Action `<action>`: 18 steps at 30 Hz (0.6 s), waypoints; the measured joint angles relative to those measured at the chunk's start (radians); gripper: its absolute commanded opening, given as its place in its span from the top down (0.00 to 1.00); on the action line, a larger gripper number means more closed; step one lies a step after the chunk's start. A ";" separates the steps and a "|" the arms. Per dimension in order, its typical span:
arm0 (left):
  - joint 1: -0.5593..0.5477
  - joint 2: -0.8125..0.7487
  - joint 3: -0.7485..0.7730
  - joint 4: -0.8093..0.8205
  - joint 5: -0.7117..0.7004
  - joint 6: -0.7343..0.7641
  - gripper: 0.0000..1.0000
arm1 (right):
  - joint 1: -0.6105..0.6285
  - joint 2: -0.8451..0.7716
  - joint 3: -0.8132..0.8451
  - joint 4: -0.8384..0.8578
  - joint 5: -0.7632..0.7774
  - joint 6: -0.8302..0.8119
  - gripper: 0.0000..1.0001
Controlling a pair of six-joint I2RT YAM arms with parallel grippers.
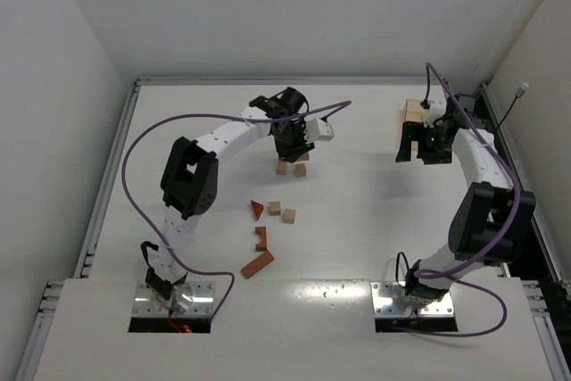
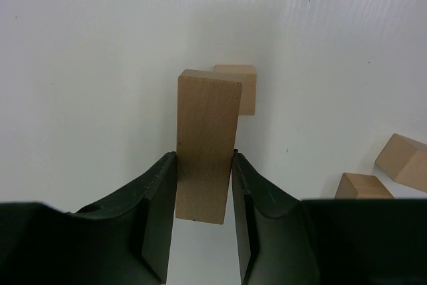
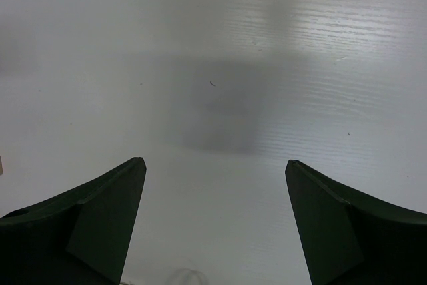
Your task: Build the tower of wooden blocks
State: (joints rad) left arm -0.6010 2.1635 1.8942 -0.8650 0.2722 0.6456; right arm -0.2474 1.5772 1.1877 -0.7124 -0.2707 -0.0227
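Now the left hand (image 2: 203,165) is seen clamped tight on a tan bar (image 2: 208,131). The bar is gripped around its middle, with one end sticking out past the fingertips toward a tan cube (image 2: 235,89) on the surface (image 2: 80,65) just beyond. From above, the tower's footing is found toward the far middle, where small tan pieces (image 1: 281,167) lie right under that hand. Nothing looks stacked yet, as far as can be told. The loose wood blocks (image 1: 261,238) are scattered nearer, the reddish triangle (image 1: 257,210) among them. The right hand (image 3: 213,171) is held wide and empty at the far right, near the tray (image 1: 413,111). For a clean placement, the bar should be squared to its supports before release and lowered until it is fully borne. The fingers should then be eased apart slowly so nothing is nudged.
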 measured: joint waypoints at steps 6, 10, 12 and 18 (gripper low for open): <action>0.000 -0.008 -0.001 -0.001 0.001 0.006 0.98 | 0.000 0.000 0.000 0.000 0.000 0.000 0.17; 0.000 -0.008 -0.007 -0.006 0.001 0.024 0.98 | 0.000 0.000 0.000 0.000 0.000 0.000 0.17; 0.000 -0.008 -0.010 -0.013 0.000 0.029 0.98 | 0.000 0.000 0.000 0.000 0.000 0.000 0.17; 0.000 -0.008 -0.017 -0.016 0.000 0.042 0.98 | 0.000 0.000 0.000 0.000 0.002 0.000 0.09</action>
State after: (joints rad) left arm -0.6006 2.1559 1.8771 -0.8814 0.2726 0.6876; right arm -0.2478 1.5772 1.1877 -0.7120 -0.2684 -0.0227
